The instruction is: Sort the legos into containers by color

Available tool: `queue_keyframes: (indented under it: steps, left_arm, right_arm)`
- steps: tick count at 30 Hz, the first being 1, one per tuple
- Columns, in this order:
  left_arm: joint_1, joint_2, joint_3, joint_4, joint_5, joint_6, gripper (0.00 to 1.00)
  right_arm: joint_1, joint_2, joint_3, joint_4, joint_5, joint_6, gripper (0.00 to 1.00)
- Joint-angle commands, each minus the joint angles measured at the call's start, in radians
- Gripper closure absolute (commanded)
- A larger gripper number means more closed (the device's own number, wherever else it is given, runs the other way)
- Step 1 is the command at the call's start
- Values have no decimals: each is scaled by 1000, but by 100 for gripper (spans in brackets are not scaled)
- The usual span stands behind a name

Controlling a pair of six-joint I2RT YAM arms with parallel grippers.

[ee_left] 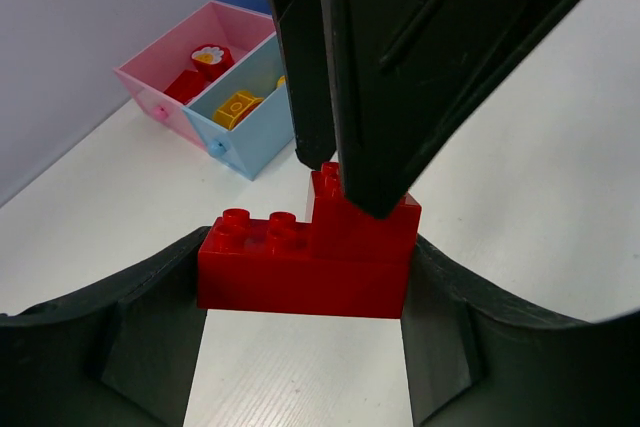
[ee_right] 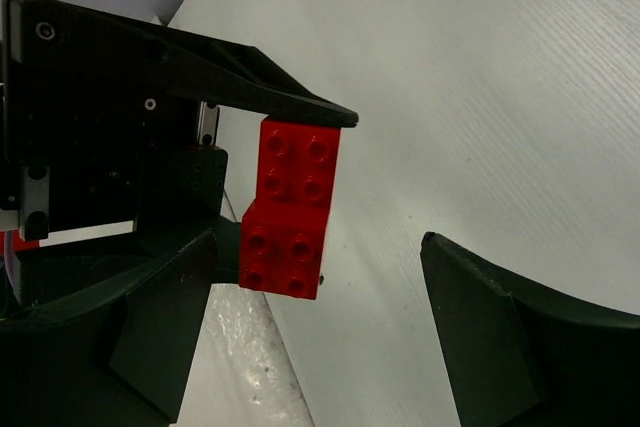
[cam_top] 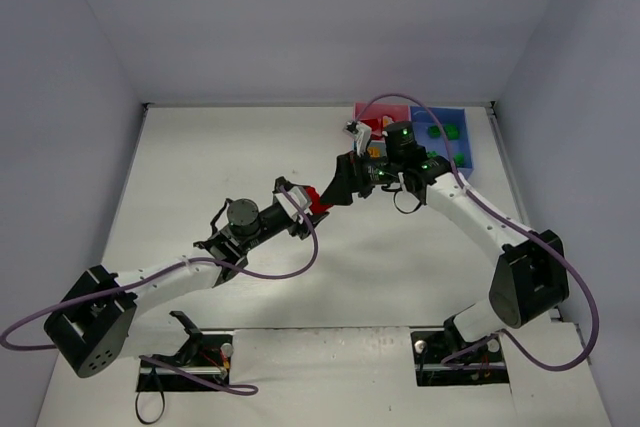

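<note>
Left pincer [cam_top: 306, 203]: pinching the red studded plastic two-brick clump [ee_left: 305, 262] above mid-surface [cam_top: 200, 167].
Right pincer [ee_right: 322, 247]: spread around the clump's upper brick.
Done: pink plastic tray [ee_left: 140, 82] holds red pieces [ee_left: 188, 84], light-blue tray [ee_left: 255, 137] a yellow brick [ee_left: 238, 107], medium-blue tray [cam_top: 466, 142] green bricks [cam_top: 435, 132].
Left: seemingly only this clump, possibly to separate and bin.
Writing: none readable.
</note>
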Motion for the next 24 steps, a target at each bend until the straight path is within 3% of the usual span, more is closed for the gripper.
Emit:
queue_keyframes:
  steps: [1,18,20,24]
  left_arm:
    - [9,-11,63,91,23,7,86]
    - [9,9,94,57,29,13,86]
    - [9,11,97,54,31,12,86]
    - [9,9,97,25,34,12,86]
  right_arm:
    - [18,-49,5,41,-45,-3,20]
    - [74,-48,-14,46,41,-1,34]
    - [80,-43,-12,47,61,-5,39]
    - [84,-57,-11,46,122,-15,63]
